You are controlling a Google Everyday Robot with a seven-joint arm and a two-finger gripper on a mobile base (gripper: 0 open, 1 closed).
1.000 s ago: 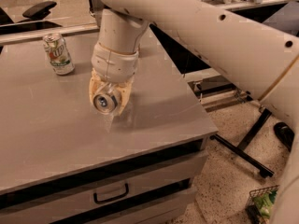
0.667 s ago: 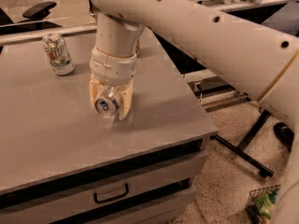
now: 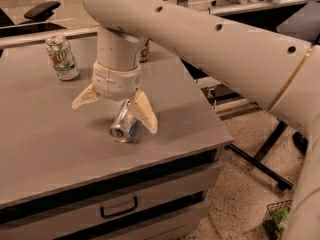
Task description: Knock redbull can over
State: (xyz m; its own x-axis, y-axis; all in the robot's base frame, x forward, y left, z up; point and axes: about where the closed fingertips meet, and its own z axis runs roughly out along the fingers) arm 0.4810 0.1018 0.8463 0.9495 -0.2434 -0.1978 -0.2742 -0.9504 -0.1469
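Observation:
The redbull can [image 3: 123,123] is a slim silver-and-blue can lying on its side on the grey table [image 3: 45,149], its silver end facing the front edge. My gripper [image 3: 114,114] hangs straight above it on the big white arm. Its tan fingers [image 3: 143,112] are spread wide open; the right finger rests beside the can, the left finger points out to the left, clear of it. The gripper holds nothing.
A green-and-white soda can [image 3: 62,57] stands upright at the table's back left. A golden-brown can [image 3: 145,50] shows partly behind the arm at the back. The table has a drawer with a handle [image 3: 119,207]. Black legs [image 3: 260,164] are on the floor to the right.
The gripper has opened its fingers. The can, held between the fingers before, now lies free on its side on the table.

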